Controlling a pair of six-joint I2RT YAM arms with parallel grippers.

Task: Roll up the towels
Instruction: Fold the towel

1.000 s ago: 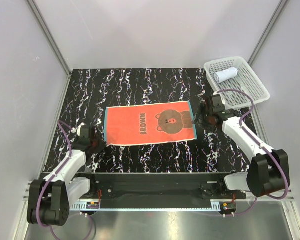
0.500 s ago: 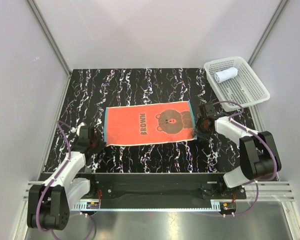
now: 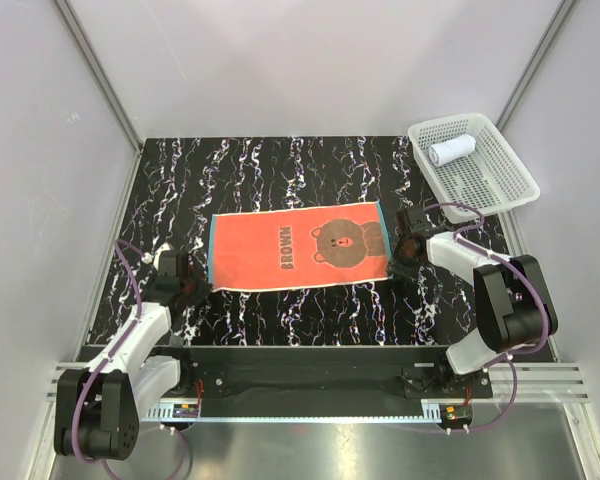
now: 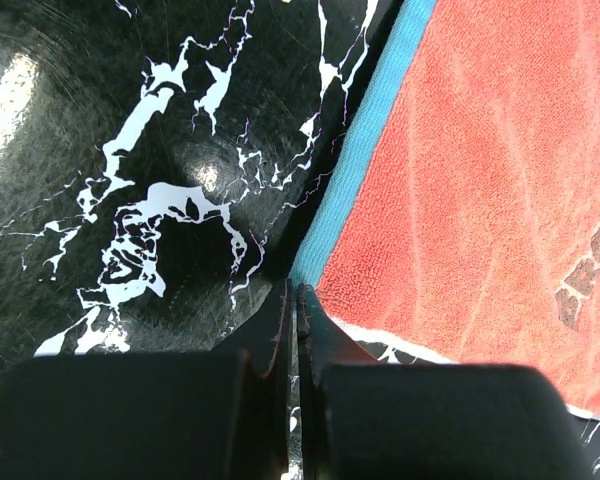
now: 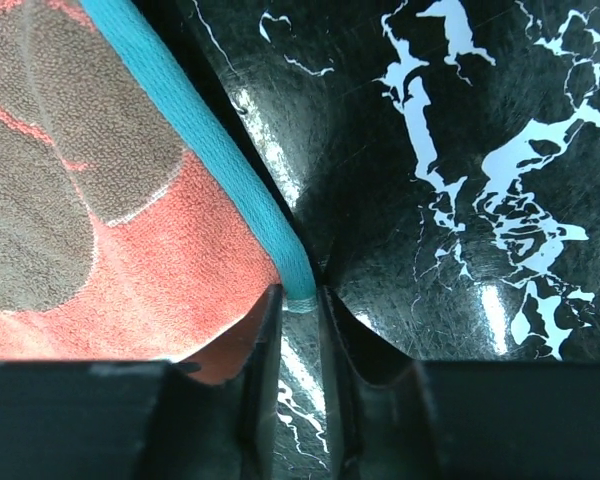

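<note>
The orange-red towel (image 3: 295, 248) lies flat in the middle of the black marble table, teal-edged, with a brown bear and the word BROWN on it. My left gripper (image 3: 202, 288) (image 4: 296, 290) is shut at its near-left corner, where the teal edge (image 4: 355, 170) runs into the fingertips. My right gripper (image 3: 394, 267) (image 5: 300, 295) is at the near-right corner. Its jaws stand a narrow gap apart, and the end of the teal edge (image 5: 230, 170) sits between the tips. The white towel (image 3: 450, 150) lies rolled in the basket.
A white mesh basket (image 3: 500, 203) stands at the back right corner of the table, just behind the right arm. Grey walls and metal frame posts enclose the table on three sides.
The right gripper has come down from beside the basket to the towel's near-right corner, and its jaws have narrowed around that corner. The left arm and the towel have stayed put.
</note>
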